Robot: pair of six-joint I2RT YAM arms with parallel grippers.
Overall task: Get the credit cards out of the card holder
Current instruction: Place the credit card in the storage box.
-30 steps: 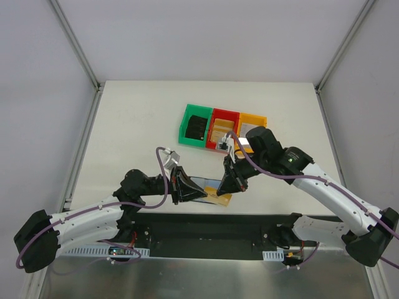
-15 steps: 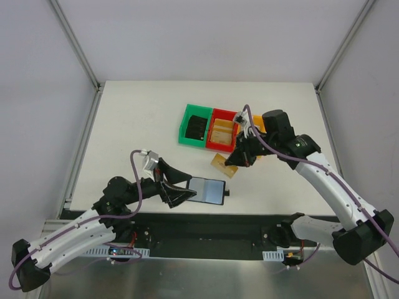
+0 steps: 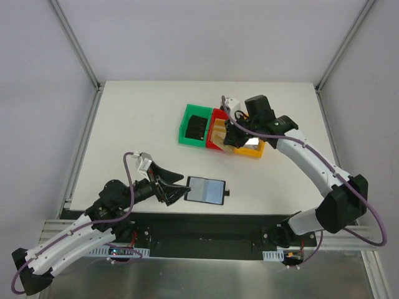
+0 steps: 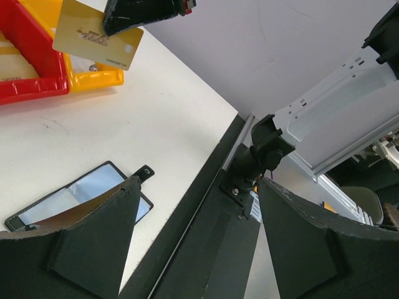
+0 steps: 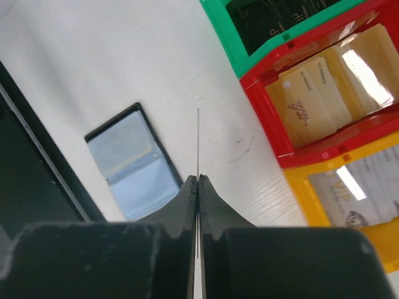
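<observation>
Card holder (image 3: 206, 189) lies opened flat on the surface (image 3: 137, 124), grey-blue lining up, just ahead of the left claw (image 3: 184, 189) and not touching it. The closure tab (image 3: 227, 192) sticks out on the edge farthest from that claw. Whether any card is left in its pockets cannot be told from here.

Handling, as judged: a thin, light, soft fold that will likely skid or curl if pulled at. Best pinned by the near edge or the fold line, while any card is drawn out by its exposed edge. The cards look stiff, slick and thin, so a firm pinch on the flat faces suits them.

Left claw: fingers spread wide, nothing between them.

Right claw (image 3: 232, 138): fingers pressed together on a gold card (image 4: 96, 38), well apart from the holder. Below it sit the red bin (image 3: 225, 113), which has more gold cards in it, and the yellow bin (image 3: 252, 153) with pale ones. A green bin (image 3: 184, 124) stands beyond the red — dark cards inside.
</observation>
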